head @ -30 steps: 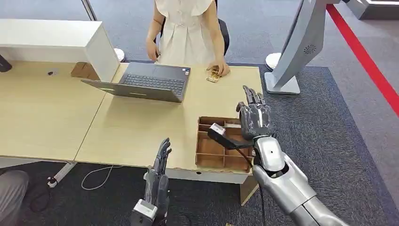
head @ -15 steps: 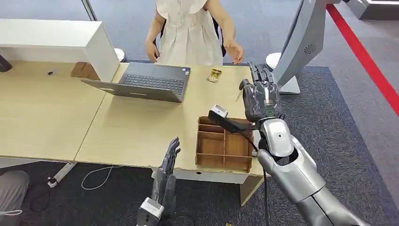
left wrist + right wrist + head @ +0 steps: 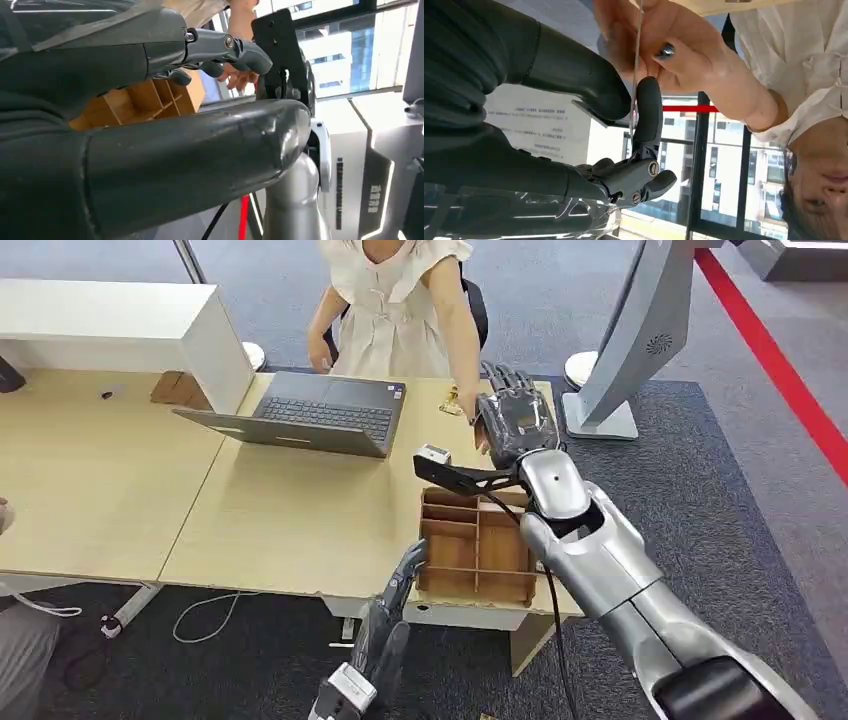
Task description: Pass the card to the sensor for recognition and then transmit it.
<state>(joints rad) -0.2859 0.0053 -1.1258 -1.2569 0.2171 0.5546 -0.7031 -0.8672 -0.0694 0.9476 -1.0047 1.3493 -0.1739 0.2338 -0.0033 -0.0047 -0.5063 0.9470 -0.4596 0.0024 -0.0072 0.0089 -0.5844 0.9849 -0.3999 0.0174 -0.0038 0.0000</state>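
While I scan from the frame's left, my left hand (image 3: 385,625) hangs low at bottom centre of the head view, below the table edge (image 3: 260,585), fingers straight, a little apart, holding nothing. Up-frame to its left is the open laptop (image 3: 320,412), a flat grey slab at upper centre, and to the right the wooden tray (image 3: 478,552), thin brown partitions forming square cells near the table's corner. Further right, my right hand (image 3: 512,420) reaches up-frame to meet the person's hand (image 3: 664,47). In the right wrist view the card (image 3: 638,55) shows edge-on as a thin, stiff, pale sliver, running between the person's fingers and my dark, smooth thumb and finger, which lie on either side of it. Whether they already press it I cannot tell.

My worry is the handover: if the person lets go before my fingers clamp, so slick and thin a card could slide out and fall onto the tray or carpet. Pulling early, against the person's grip, might bend it or twist it askew for the sensor.
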